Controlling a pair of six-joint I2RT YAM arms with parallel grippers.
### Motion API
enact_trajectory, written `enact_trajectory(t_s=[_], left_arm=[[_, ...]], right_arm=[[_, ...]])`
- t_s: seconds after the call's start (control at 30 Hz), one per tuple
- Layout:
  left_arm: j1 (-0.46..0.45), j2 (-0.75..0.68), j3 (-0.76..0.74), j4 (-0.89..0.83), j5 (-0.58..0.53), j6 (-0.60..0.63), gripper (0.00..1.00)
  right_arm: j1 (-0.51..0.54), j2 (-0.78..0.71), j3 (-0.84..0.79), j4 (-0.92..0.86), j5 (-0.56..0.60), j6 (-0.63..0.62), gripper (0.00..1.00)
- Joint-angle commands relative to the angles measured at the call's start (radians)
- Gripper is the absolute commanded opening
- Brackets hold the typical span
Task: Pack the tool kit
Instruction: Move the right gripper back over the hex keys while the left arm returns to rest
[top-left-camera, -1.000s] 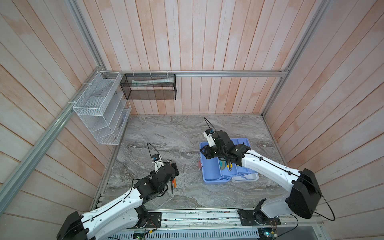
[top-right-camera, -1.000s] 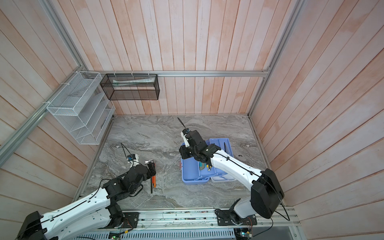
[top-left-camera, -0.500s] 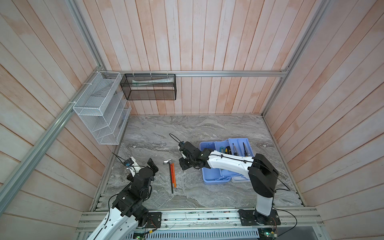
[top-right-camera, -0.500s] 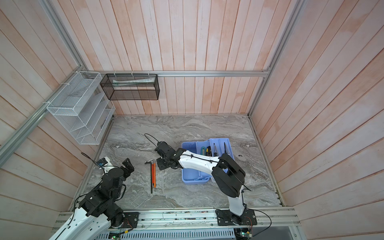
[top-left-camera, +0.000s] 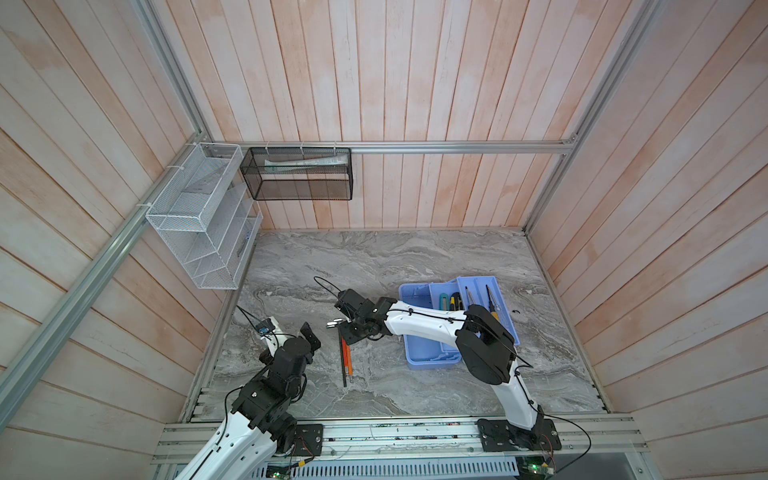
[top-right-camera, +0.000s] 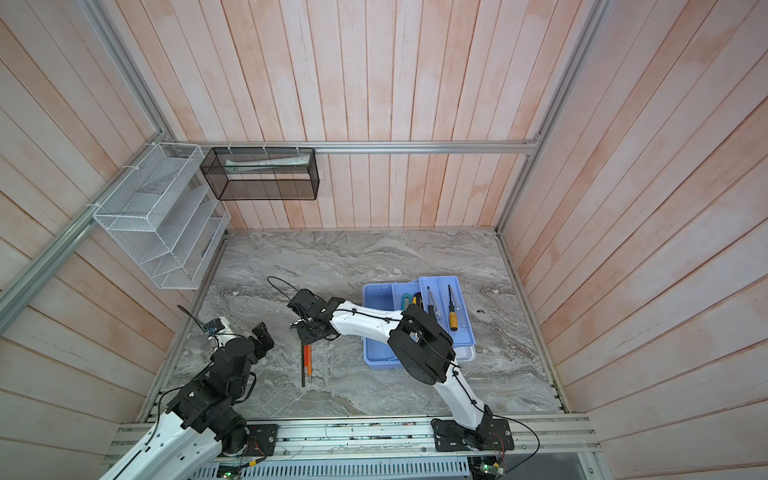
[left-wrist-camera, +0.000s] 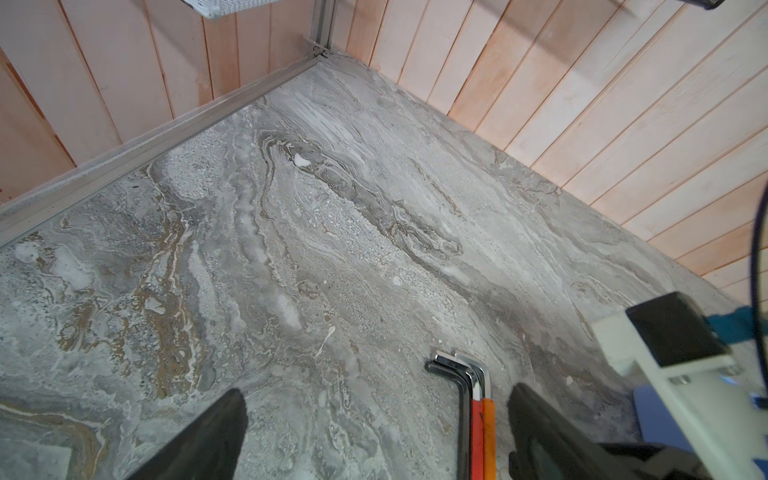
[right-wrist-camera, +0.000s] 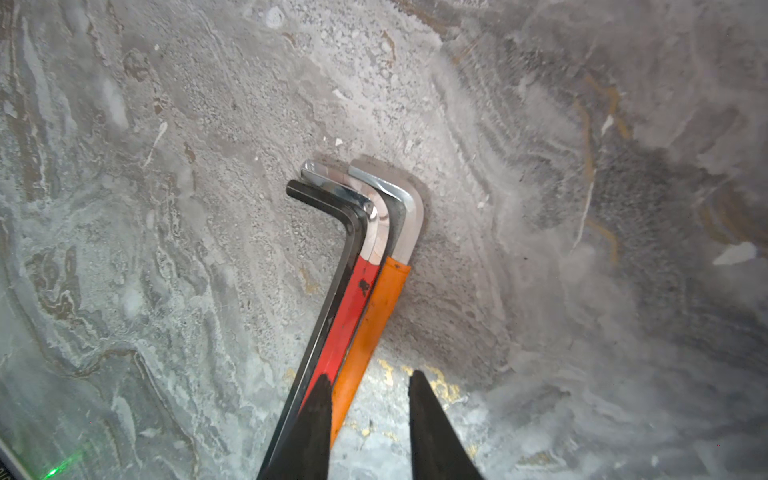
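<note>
My right pincer (right-wrist-camera: 370, 374) hangs partly open just over the long shanks of the hex keys (right-wrist-camera: 365, 249), gripping nothing. One fingertip covers the red and black ones, and the orange one lies at the edge of the gap. They lie side by side, touching, flat on the tabletop (right-wrist-camera: 166, 124), well apart from the blue box (top-left-camera: 424, 353). They look stiff, thin and slick, so I judge the sleeved shanks the best hold. My left pincer (left-wrist-camera: 376, 392) stands wide open, empty, farther from the box.
</note>
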Motion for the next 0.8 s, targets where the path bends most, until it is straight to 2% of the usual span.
enact_trajectory(t_s=[0.0,0.47,0.63,0.77], left_arm=[[0.004,-0.012,-0.008,0.028,0.024,0.022,1.00],[0.004,0.005,-0.067,0.107,0.058,0.035,1.00],[0.004,0.010,-0.074,0.117,0.068,0.037,1.00],[0.005,0.006,-0.080,0.121,0.075,0.041,1.00]], right_arm=[[0.013,0.041,0.040,-0.070,0.019,-0.006,0.31],[0.022,0.109,0.111,-0.158,0.069,-0.023,0.30],[0.026,0.136,0.131,-0.158,0.048,-0.024,0.30],[0.029,0.169,0.173,-0.211,0.088,-0.021,0.30]])
